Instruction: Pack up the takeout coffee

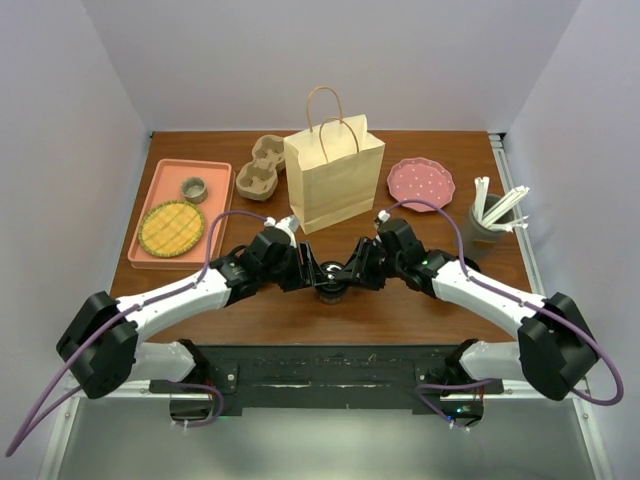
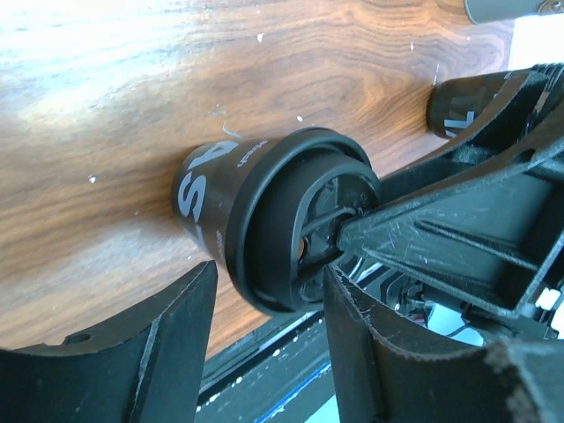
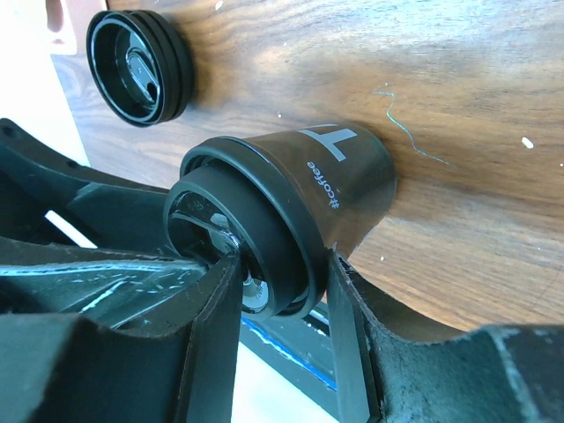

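Observation:
A black takeout coffee cup (image 1: 330, 284) with a black lid stands on the wooden table between both grippers. In the right wrist view the cup (image 3: 344, 176) has its lid pinched between my right gripper's (image 3: 282, 264) fingers, one on the lid top and one at the rim. My left gripper (image 2: 269, 273) straddles the same cup (image 2: 238, 203), with a gap at its left finger (image 2: 159, 352). A loose black lid lies just beyond. Another black cup (image 2: 458, 110) shows partly behind the right arm. In the top view my left gripper (image 1: 308, 274) and right gripper (image 1: 352, 274) meet at the cup.
A brown paper bag (image 1: 333, 175) with handles stands upright behind the grippers. A tan pulp carrier (image 1: 260, 170) lies to its left. An orange tray (image 1: 215, 200) holds a yellow woven plate (image 1: 172, 228) and a small bowl (image 1: 194, 188). A pink plate (image 1: 420, 180) and a holder with stirrers (image 1: 490, 215) stand at the right.

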`<move>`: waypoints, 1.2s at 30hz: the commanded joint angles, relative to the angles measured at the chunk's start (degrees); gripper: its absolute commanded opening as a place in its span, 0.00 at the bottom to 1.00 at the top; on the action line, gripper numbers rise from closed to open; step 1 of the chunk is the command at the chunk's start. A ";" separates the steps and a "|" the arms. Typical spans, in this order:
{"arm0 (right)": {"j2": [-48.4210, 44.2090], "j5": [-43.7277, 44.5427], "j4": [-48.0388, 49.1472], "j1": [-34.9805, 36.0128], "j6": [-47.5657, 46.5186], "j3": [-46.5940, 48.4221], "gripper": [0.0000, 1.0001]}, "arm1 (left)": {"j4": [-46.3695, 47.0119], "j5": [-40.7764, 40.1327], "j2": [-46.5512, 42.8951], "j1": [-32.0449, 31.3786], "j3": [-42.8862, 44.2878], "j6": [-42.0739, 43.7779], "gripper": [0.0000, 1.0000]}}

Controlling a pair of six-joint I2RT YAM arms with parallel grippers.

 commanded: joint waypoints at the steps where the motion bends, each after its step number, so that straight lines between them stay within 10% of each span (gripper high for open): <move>1: -0.61 3.73 -0.71 0.30 1.91 -1.13 0.39 | 5.46 -0.34 1.64 -0.29 -0.79 -0.90 0.55; 24: -4.66 6.73 -18.72 -3.12 -14.86 14.59 0.66 | -11.67 -4.38 15.17 -0.29 9.58 12.90 0.40; 36: 5.80 -21.92 -12.58 -19.30 -32.54 13.02 0.53 | -15.81 -2.10 20.45 -0.03 12.04 20.63 0.40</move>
